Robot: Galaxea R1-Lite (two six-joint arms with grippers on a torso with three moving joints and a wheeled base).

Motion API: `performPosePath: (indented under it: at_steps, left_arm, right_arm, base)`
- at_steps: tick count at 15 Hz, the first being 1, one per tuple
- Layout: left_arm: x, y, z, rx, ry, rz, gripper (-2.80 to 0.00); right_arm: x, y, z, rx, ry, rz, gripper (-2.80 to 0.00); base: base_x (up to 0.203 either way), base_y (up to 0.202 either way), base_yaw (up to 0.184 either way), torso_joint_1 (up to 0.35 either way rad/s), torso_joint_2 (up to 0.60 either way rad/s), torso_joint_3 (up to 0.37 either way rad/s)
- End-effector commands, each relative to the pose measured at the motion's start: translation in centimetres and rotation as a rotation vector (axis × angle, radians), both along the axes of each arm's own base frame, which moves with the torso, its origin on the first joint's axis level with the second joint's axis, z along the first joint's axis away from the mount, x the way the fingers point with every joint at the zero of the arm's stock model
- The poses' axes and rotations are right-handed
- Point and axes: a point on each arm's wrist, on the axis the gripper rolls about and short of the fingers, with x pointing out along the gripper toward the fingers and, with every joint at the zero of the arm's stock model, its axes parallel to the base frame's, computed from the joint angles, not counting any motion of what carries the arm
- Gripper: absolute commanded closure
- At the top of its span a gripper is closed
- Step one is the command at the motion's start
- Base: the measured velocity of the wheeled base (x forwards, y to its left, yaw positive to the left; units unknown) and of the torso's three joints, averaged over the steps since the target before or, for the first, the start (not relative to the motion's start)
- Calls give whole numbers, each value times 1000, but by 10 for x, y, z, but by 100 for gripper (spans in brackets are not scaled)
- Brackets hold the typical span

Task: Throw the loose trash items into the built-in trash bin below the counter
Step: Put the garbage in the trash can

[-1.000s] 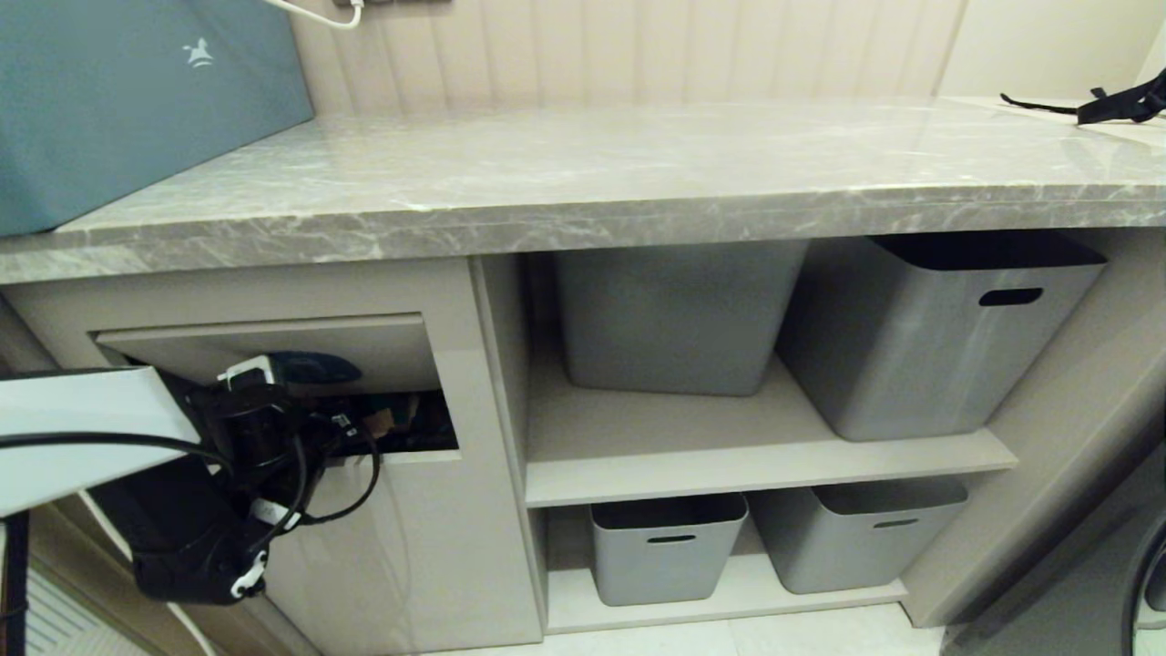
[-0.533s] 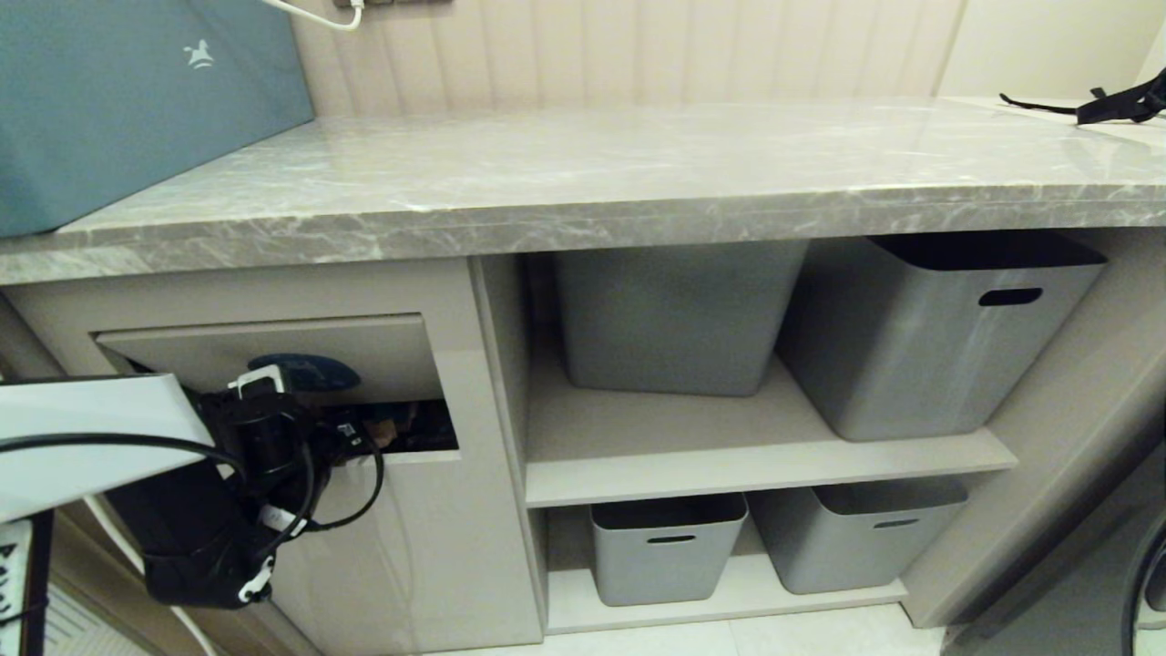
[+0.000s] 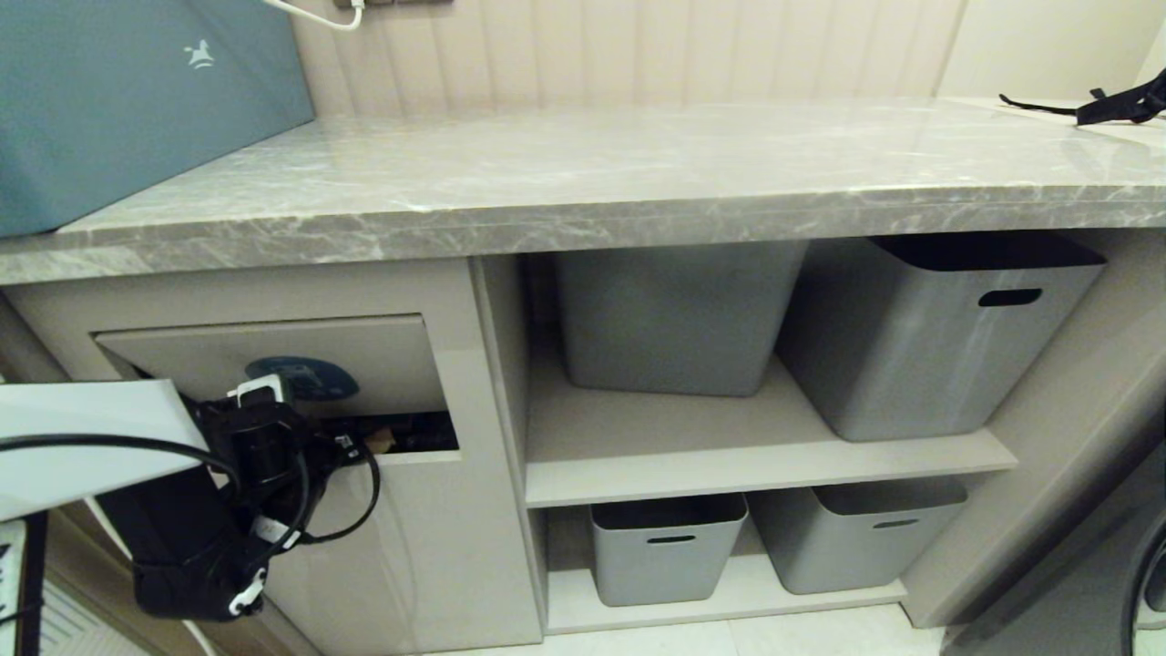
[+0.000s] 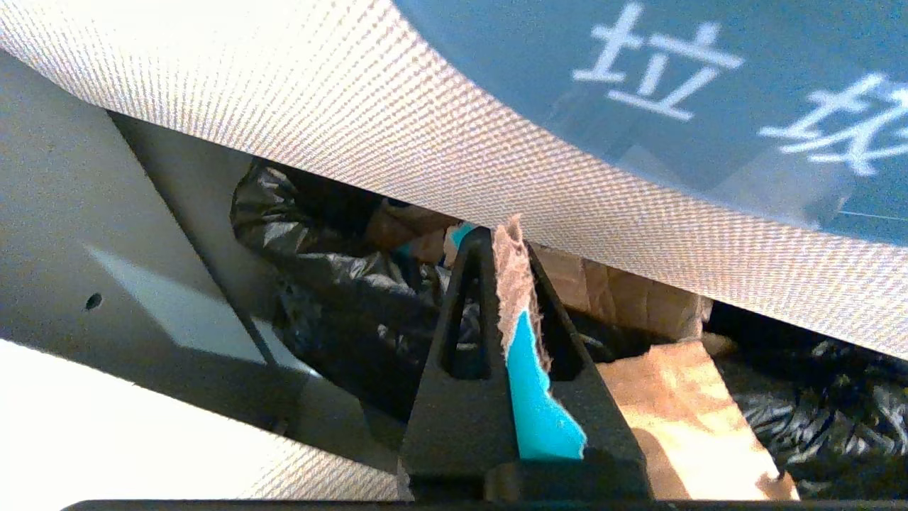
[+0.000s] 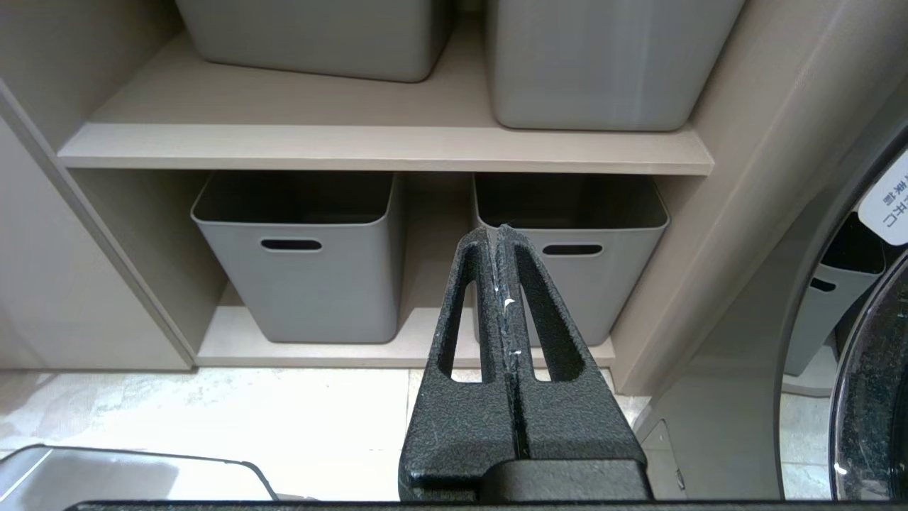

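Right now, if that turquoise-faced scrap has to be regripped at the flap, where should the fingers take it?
Probably by its torn brown upper edge. The left gripper is shut on the turquoise-faced scrap, which stands edge-on between the jaws, so pinch across its two flat faces. Come from the front through the gap under the tilted flap of the built-in trash bin. The right gripper is shut and empty.

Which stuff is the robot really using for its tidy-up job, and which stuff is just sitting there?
For the job:
- left gripper, shut on the cardboard scrap
- bin flap with blue sticker
- cardboard scraps in the bin
- counter

Just there:
- grey storage bins
- teal box
- black strap
- right gripper, shut, empty
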Motion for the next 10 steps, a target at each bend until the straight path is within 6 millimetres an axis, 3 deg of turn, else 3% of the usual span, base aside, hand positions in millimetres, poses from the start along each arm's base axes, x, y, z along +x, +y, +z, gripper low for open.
performPosePath:
  at_steps: [1,10]
  left_arm:
    - [-6,0,4,-1,-4,0,0]
    - [-20,-1,20,-3,-27,-3,0]
  right_arm:
    - [0,0,0,-1,2,1,0]
    - [0,0,0,0,2,2,0]
  base:
    - [0,0,0,0,0,0]
    - [0,0,0,0,0,0]
